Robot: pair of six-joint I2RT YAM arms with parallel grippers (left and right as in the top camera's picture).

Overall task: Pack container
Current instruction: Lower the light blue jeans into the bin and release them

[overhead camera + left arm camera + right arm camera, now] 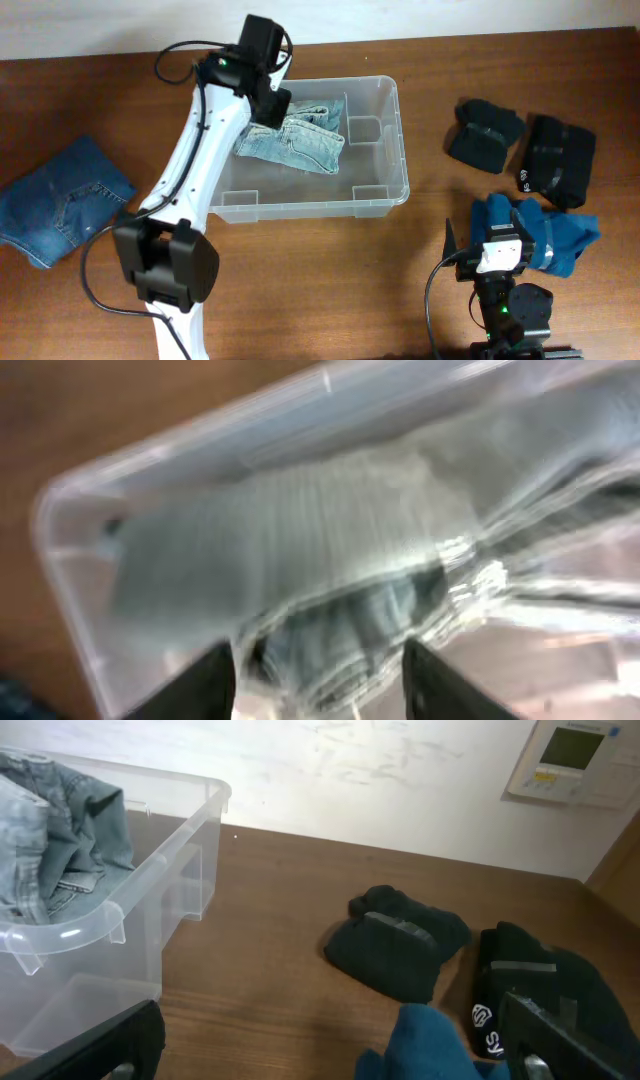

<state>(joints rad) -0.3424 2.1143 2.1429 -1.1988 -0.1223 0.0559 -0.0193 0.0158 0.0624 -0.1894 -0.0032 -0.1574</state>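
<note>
The clear plastic container (392, 120) stands mid-table and holds folded light-washed jeans (300, 142) in its left half. My left gripper (272, 105) hovers over the container's back left, just above the jeans. In the blurred left wrist view its fingers (320, 695) are spread wide over the jeans (330, 560) and grip nothing. My right gripper (500, 250) rests at the front right, open and empty, with its fingers (330, 1055) apart over the table beside a teal garment (430, 1045). The container (150, 890) shows at the left of the right wrist view.
Dark blue jeans (60, 200) lie at the far left. Two black folded garments (483, 133) (560, 160) lie right of the container, with the teal garment (565, 235) in front of them. A wall panel (570, 760) is at the back.
</note>
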